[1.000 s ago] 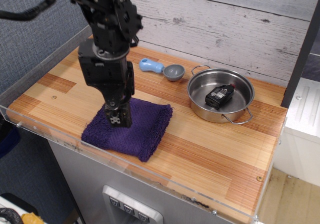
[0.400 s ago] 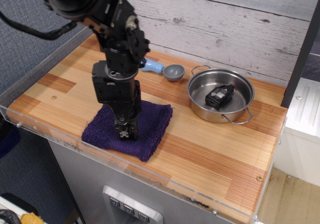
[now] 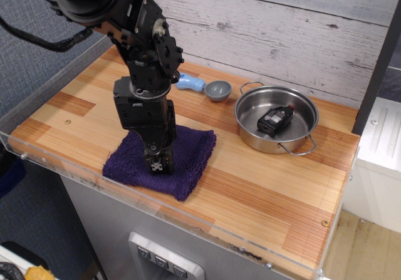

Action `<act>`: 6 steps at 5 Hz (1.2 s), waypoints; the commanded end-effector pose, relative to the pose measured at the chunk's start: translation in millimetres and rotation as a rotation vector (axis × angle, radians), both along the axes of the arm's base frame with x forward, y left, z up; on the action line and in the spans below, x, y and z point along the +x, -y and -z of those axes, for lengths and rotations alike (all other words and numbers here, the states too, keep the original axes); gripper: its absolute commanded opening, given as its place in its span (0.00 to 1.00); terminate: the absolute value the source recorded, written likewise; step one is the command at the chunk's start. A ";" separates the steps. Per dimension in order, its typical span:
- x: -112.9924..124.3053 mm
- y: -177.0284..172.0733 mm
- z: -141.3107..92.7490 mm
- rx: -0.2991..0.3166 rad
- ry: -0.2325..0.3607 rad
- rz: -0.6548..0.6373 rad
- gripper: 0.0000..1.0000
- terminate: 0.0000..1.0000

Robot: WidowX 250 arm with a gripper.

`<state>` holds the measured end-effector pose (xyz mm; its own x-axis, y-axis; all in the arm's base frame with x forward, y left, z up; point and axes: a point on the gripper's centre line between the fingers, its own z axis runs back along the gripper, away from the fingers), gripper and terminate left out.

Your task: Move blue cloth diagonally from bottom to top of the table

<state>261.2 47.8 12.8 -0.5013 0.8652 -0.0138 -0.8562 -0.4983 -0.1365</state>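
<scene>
The blue cloth [image 3: 188, 158] is a dark indigo-purple folded towel lying flat near the front left edge of the wooden table [image 3: 263, 186]. My gripper [image 3: 156, 165] points straight down on the cloth's middle-left part. Its fingertips [image 3: 153, 163] press into the fabric. The jaws look narrow and close together, pinching the cloth. The black arm hides the cloth's back left part.
A steel pan [image 3: 301, 133] with a small black device [image 3: 276, 119] in it stands at the back right. A grey scoop with a light-blue handle [image 3: 205, 87] lies at the back by the plank wall. A clear acrylic rim [image 3: 188, 220] runs along the table's front edge.
My gripper has moved a little right and toward the front edge and come down onto the cloth. In the last half second it hardly moved. The cloth lies where it was.
</scene>
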 end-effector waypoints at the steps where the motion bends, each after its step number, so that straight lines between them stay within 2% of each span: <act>1: -6.6 -16.9 7.6 0.012 -0.052 -0.060 1.00 0.00; 3: 0.2 -47.5 11.5 0.026 -0.072 -0.136 1.00 0.00; 6: 36.3 -102.7 8.4 0.051 -0.045 -0.205 1.00 0.00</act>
